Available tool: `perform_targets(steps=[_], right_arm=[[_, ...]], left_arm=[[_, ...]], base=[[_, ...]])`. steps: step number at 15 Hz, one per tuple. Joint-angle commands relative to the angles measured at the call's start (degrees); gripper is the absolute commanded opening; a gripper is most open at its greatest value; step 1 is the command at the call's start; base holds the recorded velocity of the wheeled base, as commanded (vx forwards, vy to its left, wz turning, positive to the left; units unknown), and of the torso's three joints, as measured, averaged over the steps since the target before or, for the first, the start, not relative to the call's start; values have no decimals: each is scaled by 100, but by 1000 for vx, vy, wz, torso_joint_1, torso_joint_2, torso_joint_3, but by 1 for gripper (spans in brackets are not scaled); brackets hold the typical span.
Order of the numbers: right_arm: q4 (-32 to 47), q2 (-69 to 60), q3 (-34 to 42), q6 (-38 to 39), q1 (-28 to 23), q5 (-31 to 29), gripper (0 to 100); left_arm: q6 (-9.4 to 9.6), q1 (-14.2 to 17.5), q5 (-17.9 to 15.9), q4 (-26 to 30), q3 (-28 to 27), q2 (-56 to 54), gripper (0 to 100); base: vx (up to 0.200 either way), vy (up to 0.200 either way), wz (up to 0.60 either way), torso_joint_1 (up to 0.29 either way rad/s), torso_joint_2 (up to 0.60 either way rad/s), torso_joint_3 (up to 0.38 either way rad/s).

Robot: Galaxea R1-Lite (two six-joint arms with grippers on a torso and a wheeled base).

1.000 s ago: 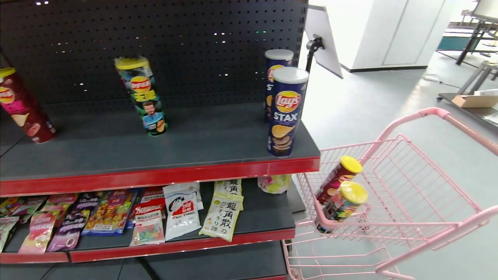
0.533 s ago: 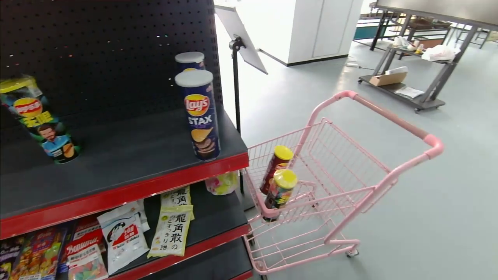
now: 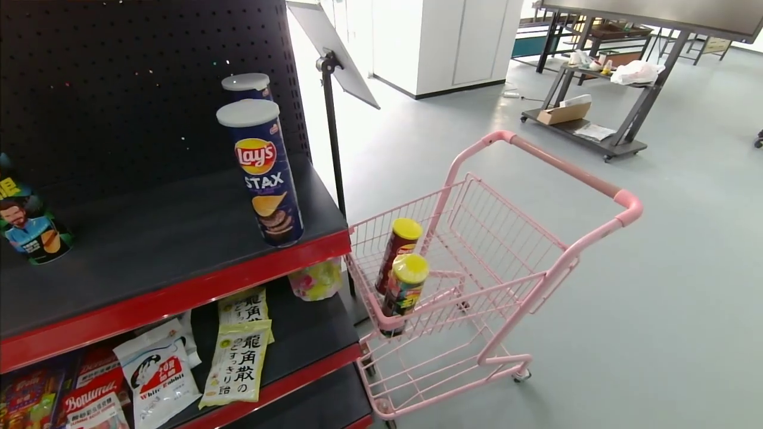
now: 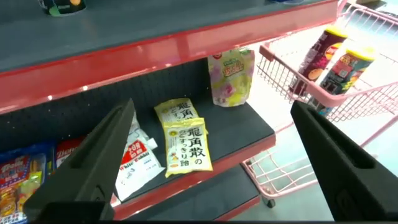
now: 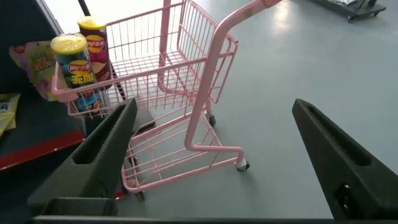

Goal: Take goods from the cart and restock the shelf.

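Observation:
A pink cart stands just right of the shelf. In its front corner lean two chip cans with yellow lids, a dark red can and a green-printed can. On the top shelf stand two blue cans, one behind the other, and a green can at the far left. My left gripper is open in front of the lower shelf, with the cart's cans off to one side. My right gripper is open above the floor, near the cart and its cans.
Snack bags lie on the lower shelf, a pale bag at its end. A sign stand rises between shelf and cart. A dark rack and a white cabinet stand far back. Open grey floor lies right of the cart.
The head camera has swung to the right, so the shelf slid left and the whole cart came into the picture. The cans have not moved.

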Motion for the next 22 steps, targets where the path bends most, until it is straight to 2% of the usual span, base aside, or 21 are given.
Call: perform_targets(steps=[1, 15, 19, 20, 21, 22], right_arm=[[-3, 0, 0, 10, 0, -2, 100], [6, 0, 0, -25, 0, 7, 100], [6, 281, -18, -315, 26, 77, 100], [6, 633, -563, -262, 123, 358, 100], [58, 2101, -1907, 63, 272, 763, 100], [-3, 3296, -3138, 661, 281, 815, 100]], left_arm=[[-7, -2, -2, -1, 1, 5, 100], [2, -2, -2, -1, 1, 5, 100], [-7, -2, -2, -1, 1, 5, 100], [2, -2, -11, -1, 1, 5, 100], [2, -11, -11, -1, 1, 5, 100], [-7, -2, -11, -1, 1, 5, 100]], base=[[0, 0, 0, -149, 373, 227], [0, 0, 0, -181, 500, 321], [0, 0, 0, -44, 151, 107], [0, 0, 0, 0, 0, 0], [0, 0, 0, 0, 0, 0], [0, 0, 0, 0, 0, 0]])
